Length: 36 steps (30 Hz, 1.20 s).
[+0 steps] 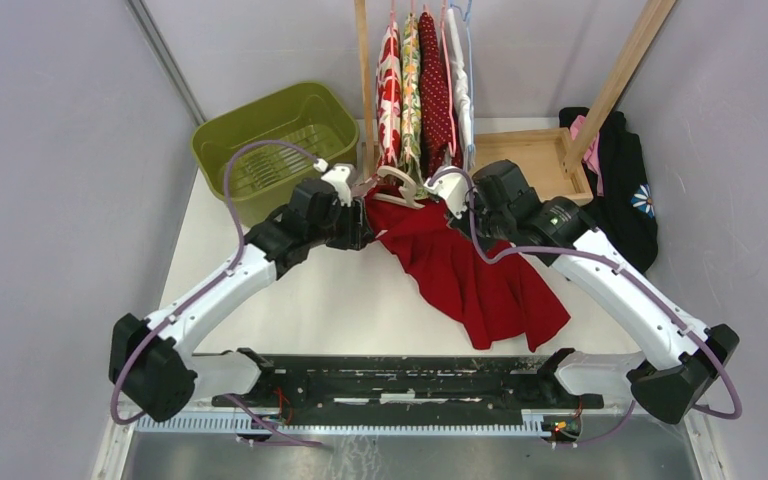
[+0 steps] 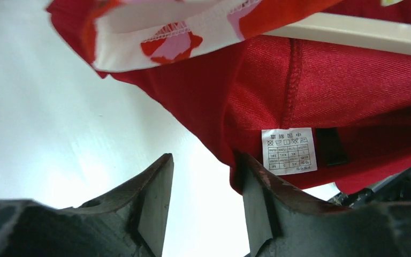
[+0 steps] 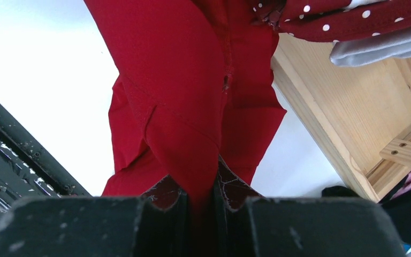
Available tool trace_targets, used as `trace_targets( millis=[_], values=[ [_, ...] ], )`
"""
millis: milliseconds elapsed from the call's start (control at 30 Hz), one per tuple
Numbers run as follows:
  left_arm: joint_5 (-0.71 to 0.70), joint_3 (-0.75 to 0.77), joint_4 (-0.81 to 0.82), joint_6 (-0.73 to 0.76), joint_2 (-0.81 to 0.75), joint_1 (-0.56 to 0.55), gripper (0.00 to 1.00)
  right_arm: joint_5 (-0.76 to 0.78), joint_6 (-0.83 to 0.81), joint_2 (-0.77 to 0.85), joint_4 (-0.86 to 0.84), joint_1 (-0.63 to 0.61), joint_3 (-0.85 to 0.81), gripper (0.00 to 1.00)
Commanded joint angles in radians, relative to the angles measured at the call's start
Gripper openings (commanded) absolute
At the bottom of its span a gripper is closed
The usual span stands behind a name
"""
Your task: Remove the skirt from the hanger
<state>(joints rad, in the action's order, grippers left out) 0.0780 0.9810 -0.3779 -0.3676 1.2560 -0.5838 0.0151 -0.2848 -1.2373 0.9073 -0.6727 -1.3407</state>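
Two arms meet at the red skirt [image 1: 480, 280]. It lies spread on the white desk [image 1: 300, 300], and its top is up by the cream hanger [image 1: 397, 185]. From the left wrist, the left end effector [image 2: 206, 182] is parted with nothing between its fingers, and the skirt is just beside it. From the right wrist, the right end effector [image 3: 199, 201] pinches a fold of the skirt.

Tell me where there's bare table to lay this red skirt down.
Bare table lies between the left arm, the red skirt and the black rail, in front of the green basket. Crowded at the back: hanging clothes and wooden tray.
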Motion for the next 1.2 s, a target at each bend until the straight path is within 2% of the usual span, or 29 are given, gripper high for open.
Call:
trace_targets(
  millis=[0, 267, 533, 733, 1000, 1167],
  values=[
    [-0.150, 0.067, -0.095, 0.118, -0.101, 0.009, 0.59, -0.026, 0.032, 0.047, -0.155, 0.011, -0.077, 0.01],
    [-0.231, 0.062, -0.033, 0.262, -0.202, 0.009, 0.80, -0.057, 0.026, 0.052, -0.115, 0.010, -0.078, 0.01],
    [-0.266, 0.079, 0.101, 0.428, -0.226, 0.013, 0.94, -0.118, 0.030, 0.085, -0.062, 0.010, -0.058, 0.01],
    [-0.146, 0.178, 0.100, 0.448, -0.194, 0.013, 0.95, -0.147, 0.033, 0.089, -0.033, 0.005, -0.061, 0.01],
    [-0.065, 0.177, 0.106, 0.509, -0.187, 0.015, 0.95, -0.216, 0.039, 0.124, 0.040, -0.003, -0.040, 0.01],
    [0.127, 0.139, 0.092, 0.612, -0.158, 0.029, 0.93, -0.245, 0.035, 0.131, 0.095, -0.008, -0.059, 0.01]
  ],
)
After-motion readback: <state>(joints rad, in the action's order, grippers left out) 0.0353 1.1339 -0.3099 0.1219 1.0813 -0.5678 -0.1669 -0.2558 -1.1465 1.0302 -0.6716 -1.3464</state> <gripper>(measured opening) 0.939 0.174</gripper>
